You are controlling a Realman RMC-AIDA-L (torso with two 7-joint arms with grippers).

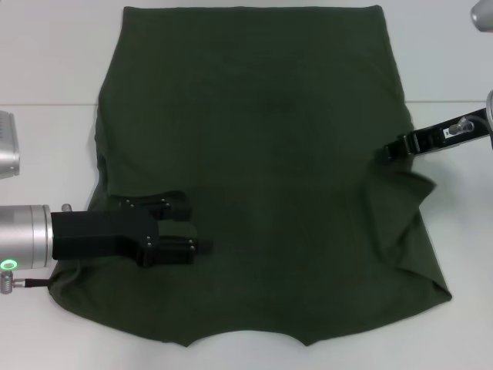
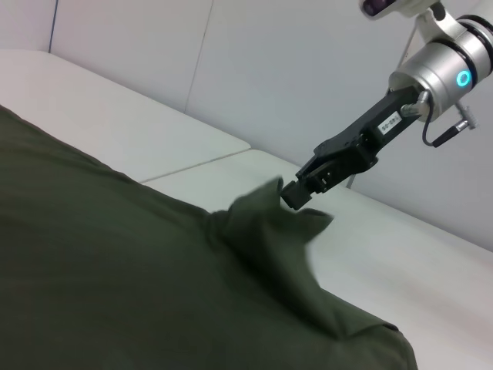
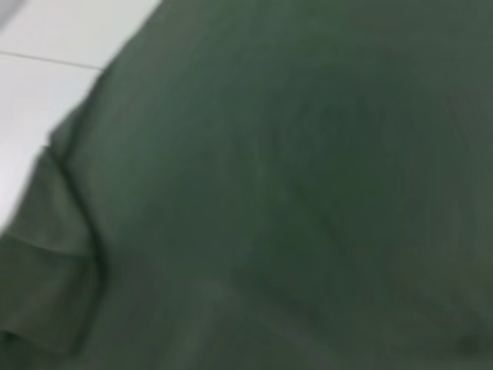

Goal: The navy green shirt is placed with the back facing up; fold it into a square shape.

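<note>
The navy green shirt (image 1: 262, 154) lies spread over the white table (image 1: 46, 62), plain side up, with its right sleeve folded inward near its right edge. My left gripper (image 1: 192, 227) is held open above the shirt's lower left part, fingers apart over the cloth. My right gripper (image 1: 384, 153) is at the shirt's right edge. In the left wrist view the right gripper (image 2: 293, 196) is shut on a raised peak of the shirt (image 2: 115, 270). The right wrist view is filled with the shirt (image 3: 308, 193), with a folded hem at one side.
Bare white table (image 2: 385, 254) runs along both sides of the shirt, with a seam line crossing it. A grey wall stands behind the table in the left wrist view. A silver part of the robot sits at the far left edge (image 1: 6, 142).
</note>
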